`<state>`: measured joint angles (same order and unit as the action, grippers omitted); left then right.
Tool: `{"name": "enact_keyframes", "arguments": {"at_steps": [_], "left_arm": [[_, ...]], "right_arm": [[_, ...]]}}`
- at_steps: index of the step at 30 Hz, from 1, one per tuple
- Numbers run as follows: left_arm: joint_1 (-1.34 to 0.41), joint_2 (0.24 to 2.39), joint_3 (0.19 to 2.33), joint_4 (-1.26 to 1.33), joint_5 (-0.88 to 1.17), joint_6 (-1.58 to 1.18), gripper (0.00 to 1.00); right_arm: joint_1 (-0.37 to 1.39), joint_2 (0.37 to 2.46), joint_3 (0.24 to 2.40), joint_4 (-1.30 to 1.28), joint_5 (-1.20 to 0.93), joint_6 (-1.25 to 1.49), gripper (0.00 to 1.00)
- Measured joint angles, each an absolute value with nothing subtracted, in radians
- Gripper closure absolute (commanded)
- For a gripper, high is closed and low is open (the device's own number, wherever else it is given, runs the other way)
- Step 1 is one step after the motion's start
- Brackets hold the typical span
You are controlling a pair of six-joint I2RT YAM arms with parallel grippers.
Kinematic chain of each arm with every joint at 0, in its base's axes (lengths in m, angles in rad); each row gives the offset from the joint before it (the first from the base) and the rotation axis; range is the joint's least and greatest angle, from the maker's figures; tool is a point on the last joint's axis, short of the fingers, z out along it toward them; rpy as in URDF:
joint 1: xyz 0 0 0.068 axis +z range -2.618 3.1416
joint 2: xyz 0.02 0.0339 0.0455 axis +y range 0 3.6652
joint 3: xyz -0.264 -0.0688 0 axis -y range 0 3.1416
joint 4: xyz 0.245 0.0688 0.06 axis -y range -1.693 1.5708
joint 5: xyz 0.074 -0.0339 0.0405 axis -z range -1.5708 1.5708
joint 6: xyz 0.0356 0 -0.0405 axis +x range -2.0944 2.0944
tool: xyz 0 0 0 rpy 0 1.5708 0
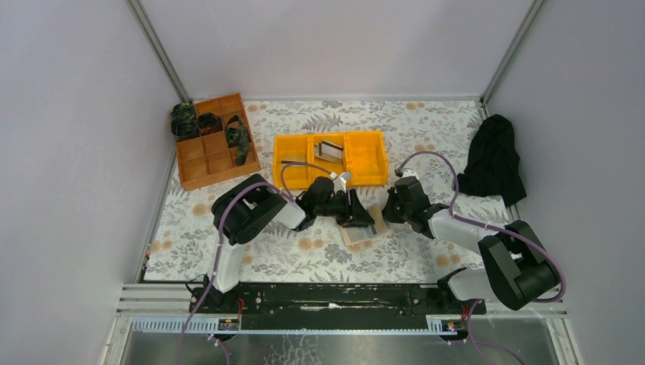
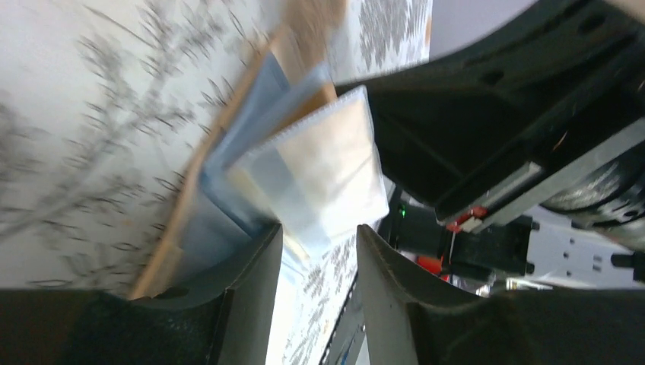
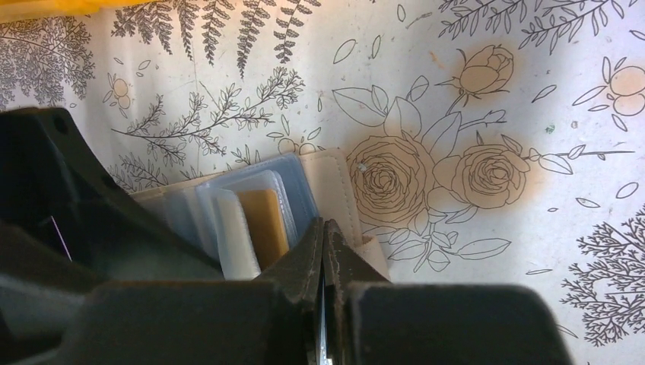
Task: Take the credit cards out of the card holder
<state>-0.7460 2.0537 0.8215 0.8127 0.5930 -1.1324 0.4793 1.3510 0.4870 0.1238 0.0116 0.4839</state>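
1. The left gripper's (image 2: 319, 234) two dark fingers (image 2: 243, 304) rose from the bottom edge, standing apart with a gap between them.
2. Past the gap lay the card holder (image 2: 232, 156), spread open, its tan cover edge running up the view and its blue-grey leaves fanned.
3. One clear sleeve (image 2: 319, 167) stuck out towards the fingers, its lower edge at their tips; whether they touched was unclear.
4. A pale tan face showed through it, blurred.
5. A floral cloth (image 2: 91, 114) lay beneath.
6. A black housing (image 2: 494, 91) filled the upper right.

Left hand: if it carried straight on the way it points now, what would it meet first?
The translucent plastic sleeve of the tan folding card holder, lying just ahead between the left hand's open fingers; depth is unclear, so it may already touch.
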Motion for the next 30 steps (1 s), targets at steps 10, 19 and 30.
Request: {"name": "enact_keyframes", "arguments": {"at_steps": [10,19,30], "left_arm": [[-0.786,2.022,0.793,0.799,0.647,-1.107,0.53],[-0.751,1.946,0.758,0.745,0.620,-1.058,0.54],[-0.738,1.936,0.742,0.687,0.578,-1.033,0.55]], "right_arm": [[0.490,1.317,0.487,0.080,-0.040,0.492,1.00],[0.498,1.278,0.487,0.033,-0.055,0.499,1.00],[0.498,1.251,0.487,0.012,-0.054,0.498,0.99]]}}
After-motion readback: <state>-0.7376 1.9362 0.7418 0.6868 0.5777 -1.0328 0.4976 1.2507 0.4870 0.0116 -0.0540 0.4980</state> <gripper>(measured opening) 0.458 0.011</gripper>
